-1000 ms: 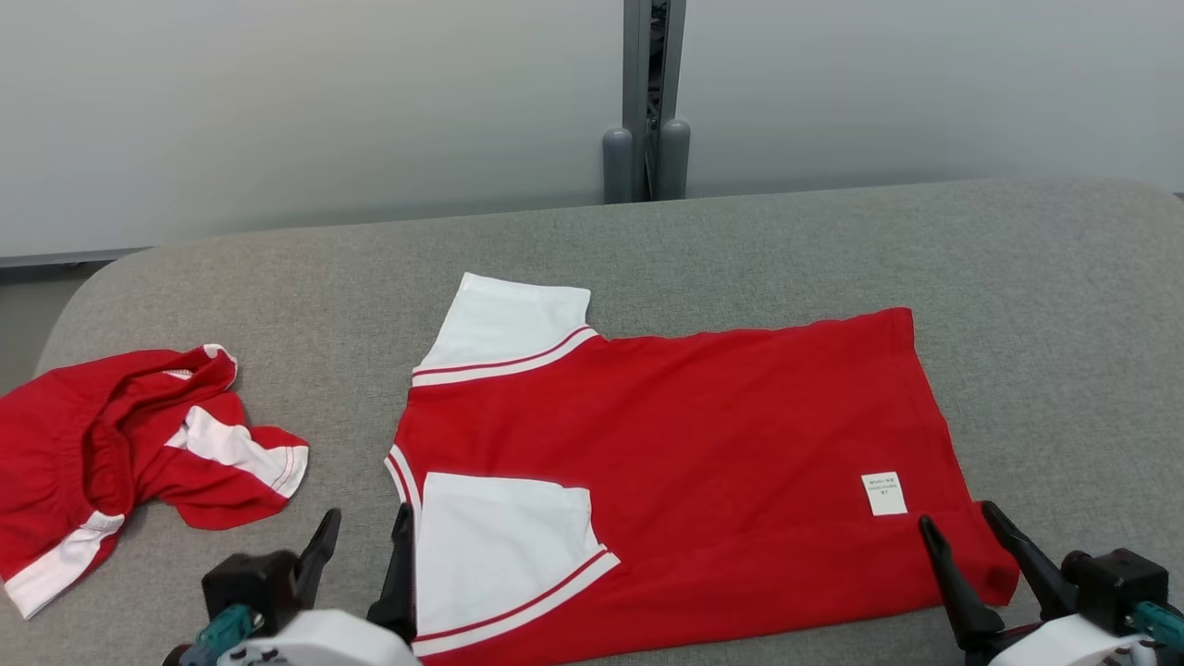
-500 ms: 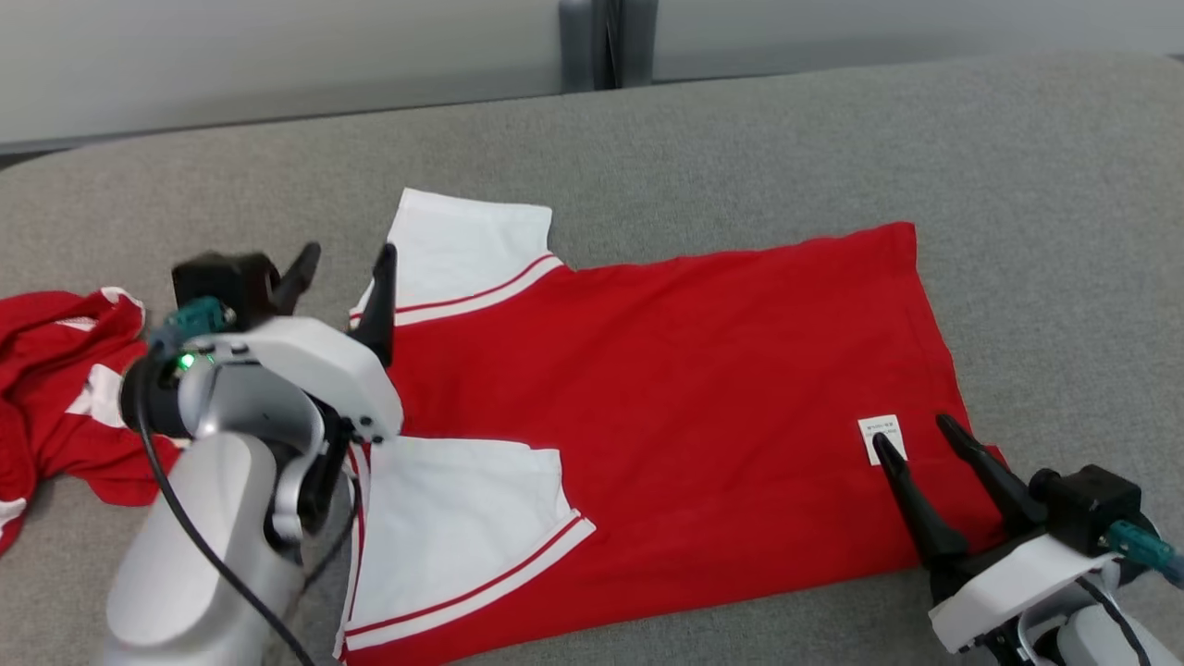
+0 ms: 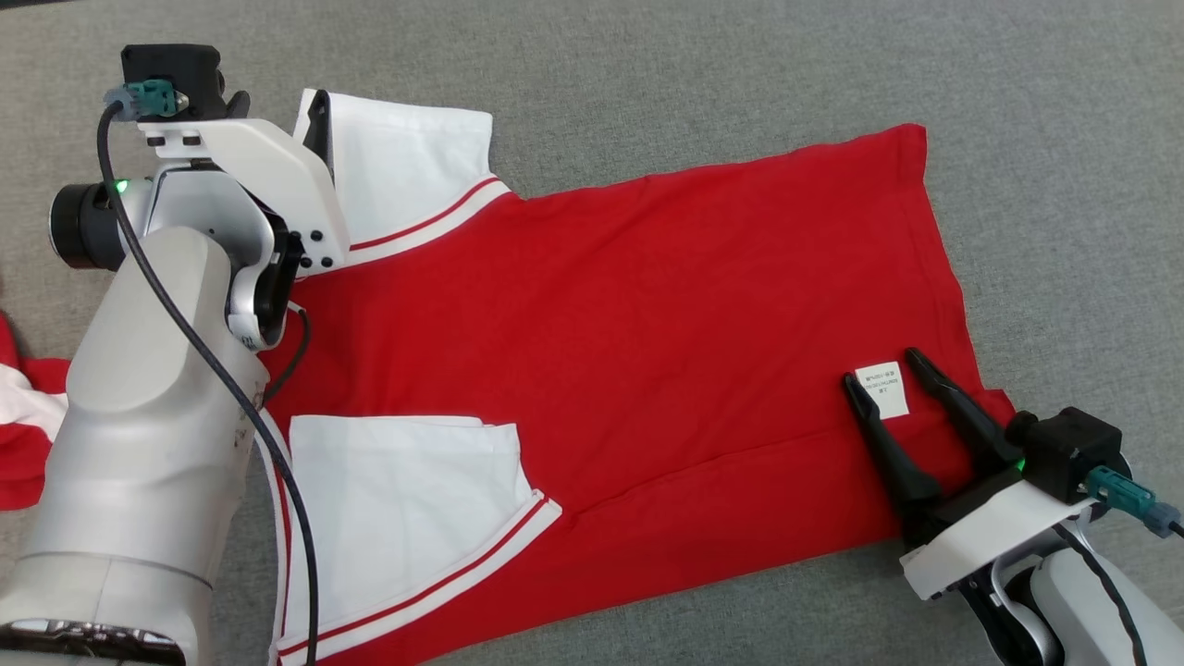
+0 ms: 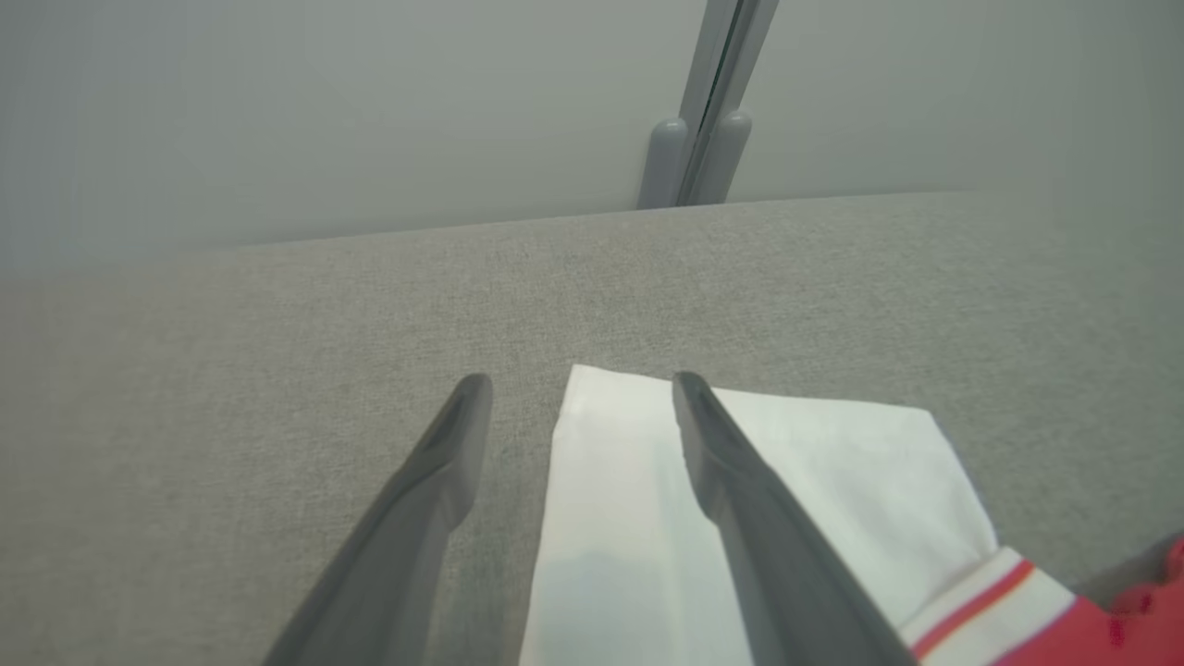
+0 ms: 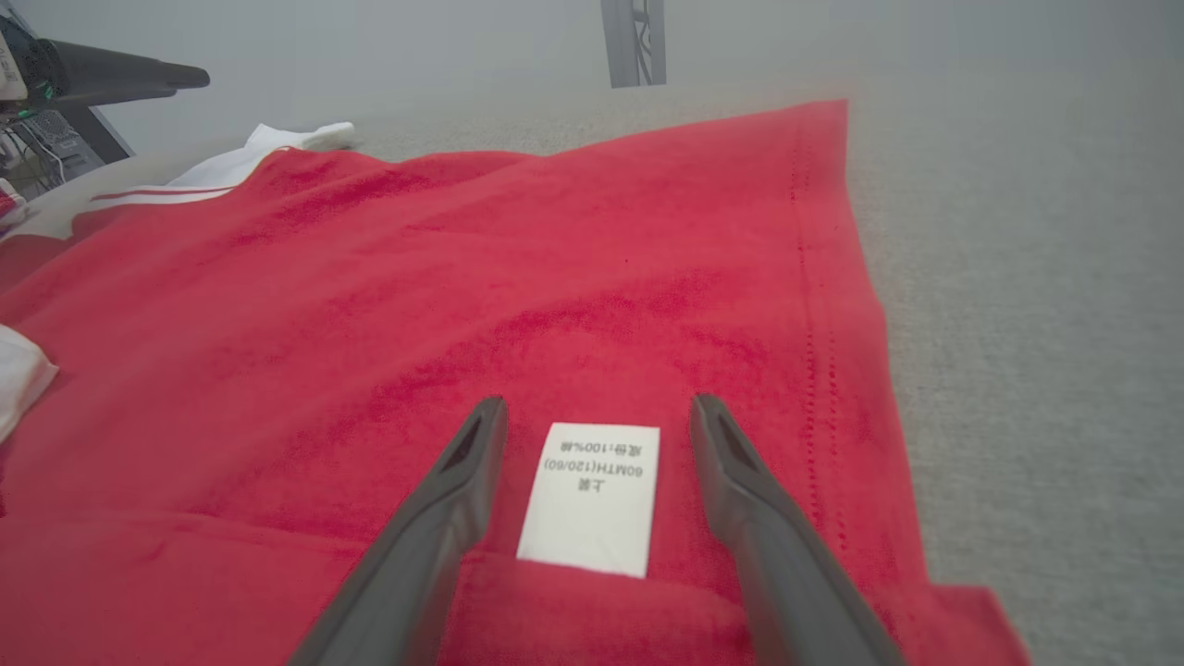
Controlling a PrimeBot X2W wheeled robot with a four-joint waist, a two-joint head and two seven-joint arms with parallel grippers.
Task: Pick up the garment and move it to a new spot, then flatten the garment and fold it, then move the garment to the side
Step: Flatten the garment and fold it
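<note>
While the red garment [image 3: 647, 324] is lying flat across the grey padded surface [image 3: 1017, 139], 2 robot arms are hanging over opposite ends of it. The left gripper [image 4: 583, 388] is holding its 2 fingers spread apart, 1 over bare grey padding and 1 over the far white sleeve [image 4: 814, 462]. The right gripper [image 3: 881, 368] is likewise spread, pinching nothing, its fingers framing a white label [image 5: 592, 499] near the hem corner. Another red-and-white cloth [image 3: 28, 472] is lying at the left edge.

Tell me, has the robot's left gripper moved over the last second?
Yes. The left gripper went forward along the red shirt, from beside its near white sleeve to the far white sleeve, jaws open.
</note>
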